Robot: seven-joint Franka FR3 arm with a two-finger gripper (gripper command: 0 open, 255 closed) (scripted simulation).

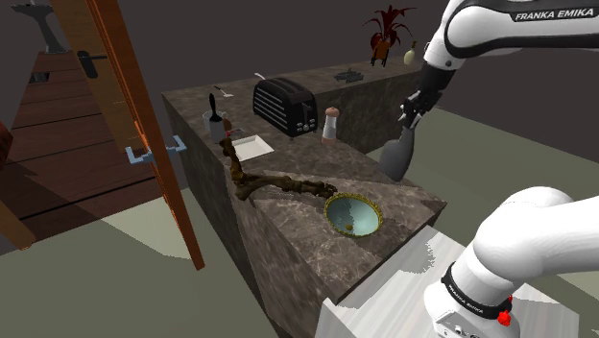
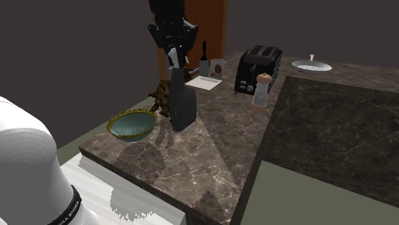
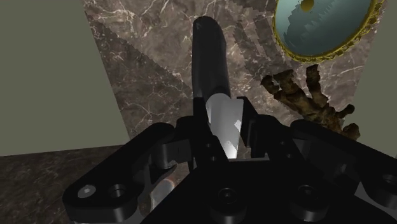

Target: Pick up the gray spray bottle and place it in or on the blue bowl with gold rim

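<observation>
- Bench [image 1: 288, 216]: dark brown marble top with pale veins; flat, with square edges.
- Bottle [image 1: 398, 154] [image 2: 180, 102] [image 3: 210, 57]: smooth dark grey body, narrow at the neck and flaring to a wider rounded base. The wrist view shows a pale, wedge-shaped neck section.
- Jaws: closed on the bottle's neck, one black finger [image 3: 198, 130] on each side of the pale section.
- Bottle axis: long axis close to vertical with a slight lean; head up in the jaws, base pointing down at the bench.
- Bottle position: hangs from the white arm [image 1: 499, 24] over the bench, just beside the bowl and near the long edge at the shoulder view's right. Whether the base clears the marble cannot be told.
- Bowl [image 1: 353, 213] [image 2: 132, 123] [image 3: 324, 28]: round and shallow, blue-green inside, with a scalloped gold rim; upright near the bench end by the stand.
- Branch [image 1: 269, 182] [image 3: 312, 102]: gnarled, rough brown wood lying on the marble; one end is just beside the bowl.
- Toaster [image 1: 285, 104] [image 2: 258, 69]: glossy black box with rounded corners, farther along the bench.
- Grinder [image 1: 330, 125] [image 2: 261, 91]: upright, pale body with a brown cap, just beside the toaster.
</observation>
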